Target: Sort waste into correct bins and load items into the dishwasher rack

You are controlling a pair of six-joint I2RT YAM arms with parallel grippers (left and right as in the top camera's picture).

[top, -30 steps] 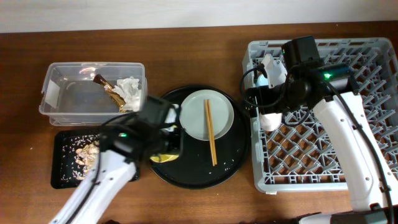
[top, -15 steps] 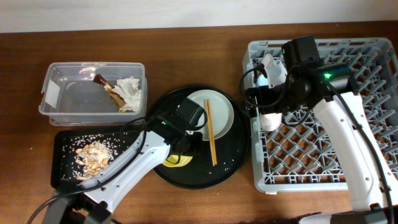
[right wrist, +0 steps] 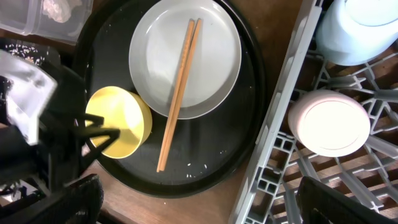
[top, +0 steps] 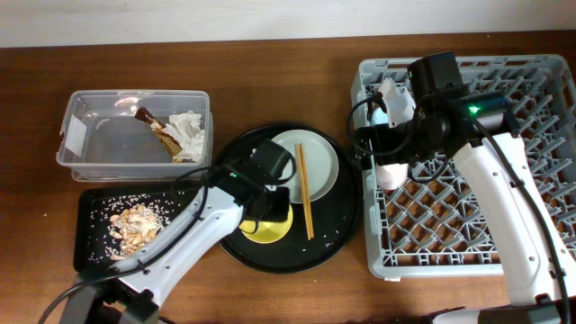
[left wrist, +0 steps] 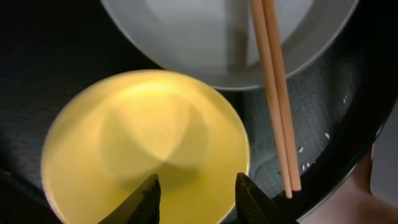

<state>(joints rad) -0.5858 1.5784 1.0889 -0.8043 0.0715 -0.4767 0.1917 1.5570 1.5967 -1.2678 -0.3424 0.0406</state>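
The yellow bowl point(top: 266, 230) sits on the large round black tray point(top: 337, 225), beside the white plate point(top: 281, 162) that carries the chopsticks point(top: 304, 191). My left gripper point(left wrist: 198, 194) is open right over the bowl point(left wrist: 143, 143), one finger above its inside and the other at its rim. In the right wrist view the bowl point(right wrist: 124, 118) lies left of the plate point(right wrist: 208, 56). My right gripper point(right wrist: 199, 208) is wide open and empty above the left edge of the grey rack point(top: 531, 162). The pink cup point(right wrist: 326, 121) and the light-blue cup point(right wrist: 367, 25) stand upside down in the rack.
The clear tub point(top: 94, 139) at the back left holds a white tissue point(top: 189, 130) and the brown wrapper point(top: 157, 133). The shallow black tray point(top: 90, 247) in front of it holds beige food scraps point(top: 135, 223). A few crumbs lie on the round tray.
My left arm has come down and moved slightly right over the round tray. The yellow bowl has moved right with it and shows more. The right arm has not moved.
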